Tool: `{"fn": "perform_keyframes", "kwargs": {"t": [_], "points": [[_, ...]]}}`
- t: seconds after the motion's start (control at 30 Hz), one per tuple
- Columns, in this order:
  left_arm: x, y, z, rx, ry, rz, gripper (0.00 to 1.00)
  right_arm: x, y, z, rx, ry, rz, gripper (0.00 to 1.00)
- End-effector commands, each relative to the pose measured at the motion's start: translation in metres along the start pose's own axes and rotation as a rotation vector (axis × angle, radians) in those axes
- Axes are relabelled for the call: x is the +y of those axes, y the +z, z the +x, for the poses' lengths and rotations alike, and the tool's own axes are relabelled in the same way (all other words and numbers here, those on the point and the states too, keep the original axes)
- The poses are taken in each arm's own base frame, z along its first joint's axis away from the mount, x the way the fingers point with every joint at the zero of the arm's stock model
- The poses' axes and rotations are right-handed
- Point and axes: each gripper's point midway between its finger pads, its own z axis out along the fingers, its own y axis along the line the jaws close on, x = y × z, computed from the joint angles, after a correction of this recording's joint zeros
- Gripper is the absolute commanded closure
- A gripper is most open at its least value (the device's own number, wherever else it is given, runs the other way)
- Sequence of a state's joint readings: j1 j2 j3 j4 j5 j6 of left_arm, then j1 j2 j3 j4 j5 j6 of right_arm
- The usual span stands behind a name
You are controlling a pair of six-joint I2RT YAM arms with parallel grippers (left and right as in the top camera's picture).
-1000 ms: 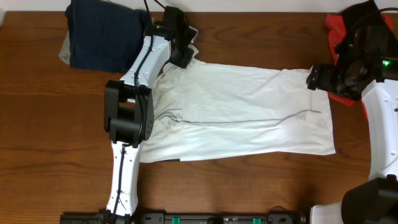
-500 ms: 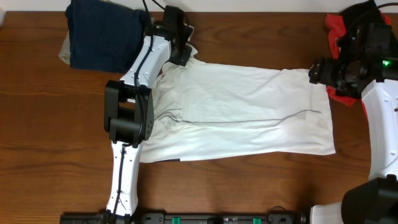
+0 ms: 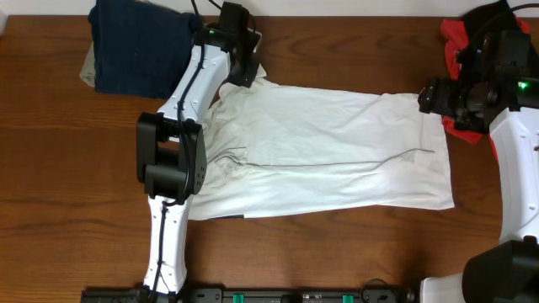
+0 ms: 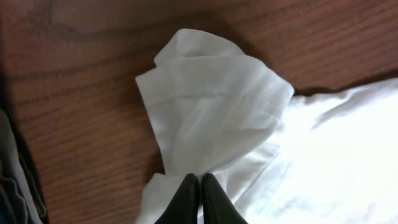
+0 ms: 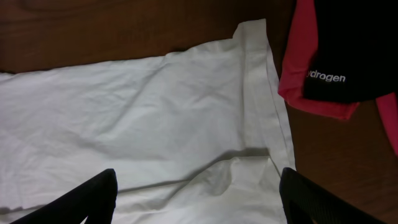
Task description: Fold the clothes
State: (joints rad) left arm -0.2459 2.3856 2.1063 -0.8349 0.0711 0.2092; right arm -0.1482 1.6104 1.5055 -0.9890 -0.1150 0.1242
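White T-shirt (image 3: 337, 151): sleeve (image 4: 211, 106), upper left of overhead frame, pinched tight by left gripper (image 4: 200, 186). Right gripper (image 5: 198, 190) held wide, empty. Hem corner (image 5: 252, 31) best grabbed before anything's lifted.

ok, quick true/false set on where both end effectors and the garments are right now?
1. The left end effector is shut on a bunched corner of the white T-shirt. True.
2. The right end effector is clamped on the shirt's hem. False: it is open over the shirt and grips nothing.
3. The navy garment lies on top of the white T-shirt. False: it lies apart from the shirt, at the far left of the table.
4. A red-and-black garment lies beside the shirt's corner near the right end effector. True.
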Motion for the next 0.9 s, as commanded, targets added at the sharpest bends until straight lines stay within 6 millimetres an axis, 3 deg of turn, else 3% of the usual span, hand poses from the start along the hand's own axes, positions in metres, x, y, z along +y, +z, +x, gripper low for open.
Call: {"fn": "perform_keyframes", "kwargs": {"t": [0.0,0.23,0.37,0.63,0.73,0.8,0.83,0.87], "points": [[0.003,-0.048,-0.02,-0.082,-0.002,-0.023,0.94,0.004,-0.004,-0.006,-0.021,-0.018,-0.001,0.18],[0.002,-0.113,-0.017,-0.109,0.001,-0.027,0.94,0.005,-0.004,-0.007,-0.023,-0.018,-0.001,0.18],[-0.001,-0.139,0.003,-0.058,0.001,-0.02,0.94,0.005,-0.004,-0.007,-0.022,-0.018,-0.001,0.19],[-0.012,-0.148,0.083,0.264,-0.031,0.022,0.94,0.004,-0.004,-0.006,-0.021,-0.019,0.003,0.19],[-0.01,-0.15,0.09,0.292,-0.064,0.021,0.94,0.004,-0.002,-0.007,-0.026,-0.019,0.002,0.19],[-0.009,-0.146,0.077,0.239,-0.062,0.015,0.94,0.004,0.0,-0.008,-0.024,-0.019,0.002,0.19],[-0.007,-0.143,0.067,0.196,-0.058,0.013,0.87,0.003,0.003,-0.007,-0.019,-0.018,0.003,0.19],[-0.008,-0.14,0.058,0.156,-0.053,0.019,0.57,0.003,0.005,-0.006,-0.01,-0.017,0.003,0.19]]}}
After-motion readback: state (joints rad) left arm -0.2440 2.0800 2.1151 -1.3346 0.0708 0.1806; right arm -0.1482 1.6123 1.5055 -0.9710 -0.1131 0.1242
